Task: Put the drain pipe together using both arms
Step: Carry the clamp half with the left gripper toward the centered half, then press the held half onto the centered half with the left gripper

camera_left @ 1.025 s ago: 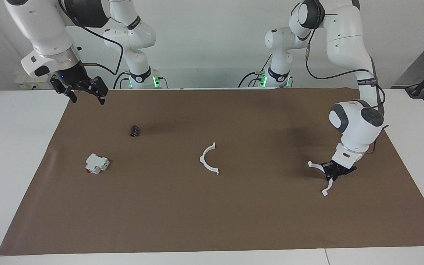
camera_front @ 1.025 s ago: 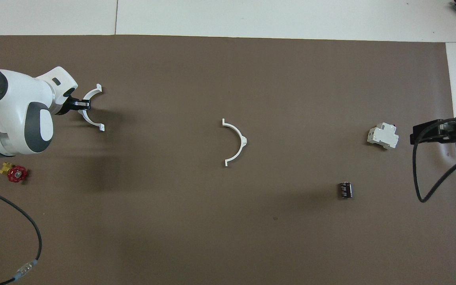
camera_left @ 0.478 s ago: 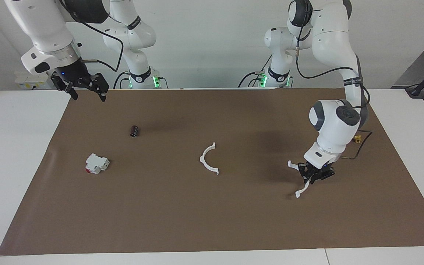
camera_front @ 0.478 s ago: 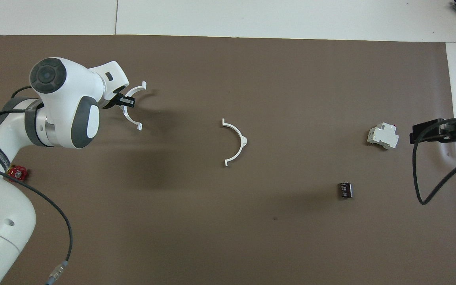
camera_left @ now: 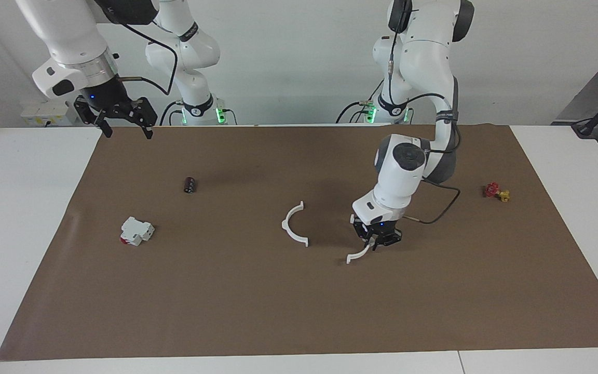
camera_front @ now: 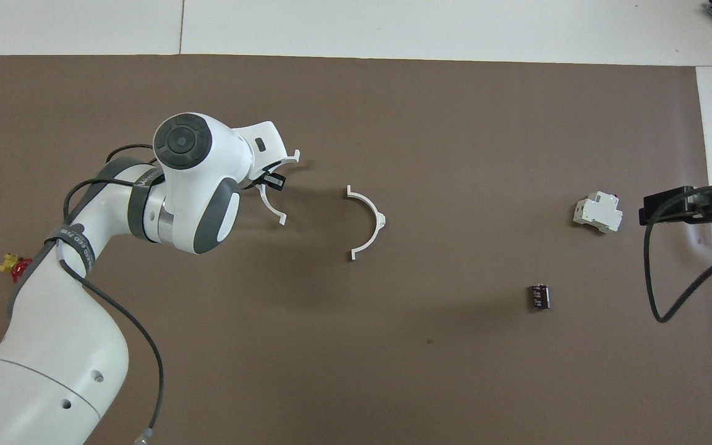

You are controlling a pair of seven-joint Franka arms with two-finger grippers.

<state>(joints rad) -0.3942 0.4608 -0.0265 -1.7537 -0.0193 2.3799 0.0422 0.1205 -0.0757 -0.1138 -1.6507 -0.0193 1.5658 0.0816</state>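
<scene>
Left gripper [camera_left: 375, 240] with its held arc [camera_left: 357, 255], now much closer to the lying arc [camera_left: 294, 224].

We saw a brown mat [camera_left: 257, 311] [camera_front: 393, 383] covering the table [camera_left: 18, 208] [camera_front: 72, 25]. On it lay a white-and-red block [camera_left: 136, 231] [camera_front: 597, 213], with a small black cylinder [camera_left: 189, 185] [camera_front: 539, 296] nearer the robots. A red-and-yellow valve [camera_left: 496, 191] [camera_front: 13, 264] sat toward the left arm's end.
</scene>
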